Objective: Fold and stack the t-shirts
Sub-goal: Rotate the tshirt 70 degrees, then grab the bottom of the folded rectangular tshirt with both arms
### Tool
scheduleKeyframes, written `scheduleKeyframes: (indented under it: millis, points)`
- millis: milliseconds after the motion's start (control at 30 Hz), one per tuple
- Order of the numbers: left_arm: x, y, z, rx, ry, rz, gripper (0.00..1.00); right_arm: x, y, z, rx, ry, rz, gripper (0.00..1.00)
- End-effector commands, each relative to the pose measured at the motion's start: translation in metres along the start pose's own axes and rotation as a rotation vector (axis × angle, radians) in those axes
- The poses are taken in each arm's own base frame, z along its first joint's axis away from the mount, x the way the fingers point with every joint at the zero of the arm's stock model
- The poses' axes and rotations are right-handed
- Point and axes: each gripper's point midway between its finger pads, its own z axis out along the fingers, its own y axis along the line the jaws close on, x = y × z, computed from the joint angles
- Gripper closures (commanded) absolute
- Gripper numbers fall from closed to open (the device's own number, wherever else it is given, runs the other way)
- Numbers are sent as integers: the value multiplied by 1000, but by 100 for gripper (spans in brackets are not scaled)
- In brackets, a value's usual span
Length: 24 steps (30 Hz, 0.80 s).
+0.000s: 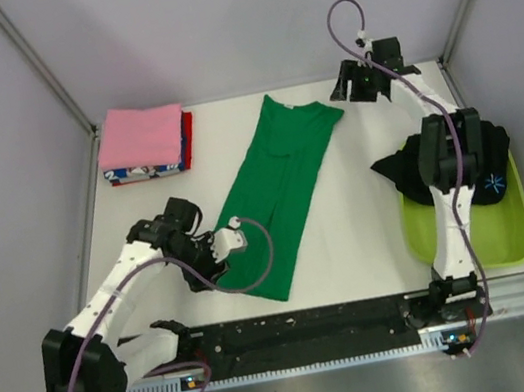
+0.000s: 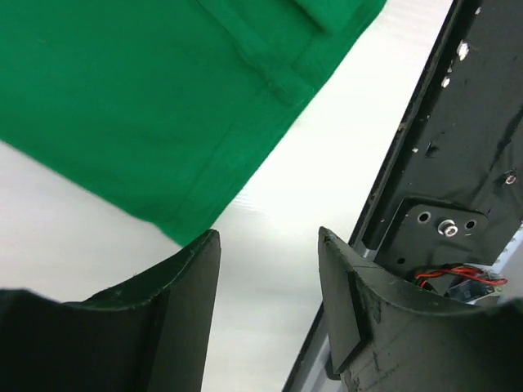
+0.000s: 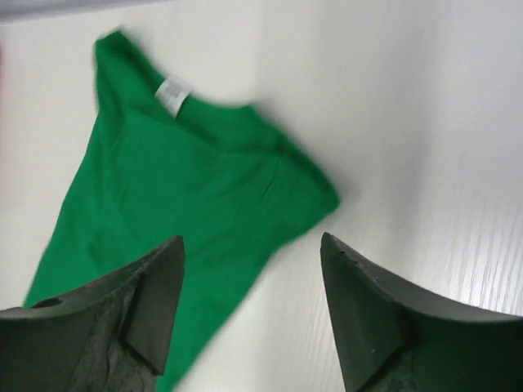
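Note:
A bright green t-shirt (image 1: 280, 193) lies folded into a long strip on the white table, collar at the back. It also shows in the left wrist view (image 2: 155, 106) and the right wrist view (image 3: 172, 204). My left gripper (image 1: 214, 257) is open and empty, just left of the shirt's near hem. My right gripper (image 1: 350, 91) is open and empty, raised beside the shirt's far right shoulder. A black t-shirt (image 1: 485, 167) with a small blue mark lies in the lime-green tub (image 1: 471, 230). Folded pink (image 1: 140, 136), red and blue-white printed tees are stacked at the back left.
A black rail (image 1: 305, 325) runs along the table's near edge, also in the left wrist view (image 2: 458, 147). Grey walls close in the table at the left, back and right. The right arm stands over the tub.

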Motion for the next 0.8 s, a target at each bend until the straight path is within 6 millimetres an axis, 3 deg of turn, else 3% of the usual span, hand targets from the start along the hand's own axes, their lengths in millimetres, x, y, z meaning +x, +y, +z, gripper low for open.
scheduleKeyframes:
  millis: [0, 67, 100, 133, 200, 300, 400, 467, 600, 767]
  points:
    - [-13, 5, -24, -35, -57, 118, 43, -26, 145, -122, -311, -274, -532, 32]
    - [-15, 25, -24, -95, -67, 140, 42, 30, 174, -147, -444, -349, -743, 30]
    - [-16, 34, -25, -124, -75, 154, 41, 45, 202, -174, -527, -408, -860, 29]
    - [-16, 44, -27, -153, -89, 168, 40, 90, 211, -180, -615, -406, -944, 26]
    - [-14, 59, -32, -175, -118, 198, 39, 151, 236, -208, -764, -425, -1117, 22]
    - [-3, 67, -31, -141, -113, 314, 38, 247, 257, -230, -936, -301, -1295, 22]
    - [4, 61, -20, -85, -101, 413, 6, 336, 259, -235, -1019, -86, -1446, 22]
    - [4, 56, -11, -71, -124, 455, 5, 388, 261, -239, -1053, 16, -1534, 22]
    - [11, 59, 10, -111, -106, 504, 7, 440, 257, -230, -1022, 125, -1595, 27]
    - [21, 62, 25, -131, -65, 521, 14, 465, 265, -215, -965, 128, -1603, 37]
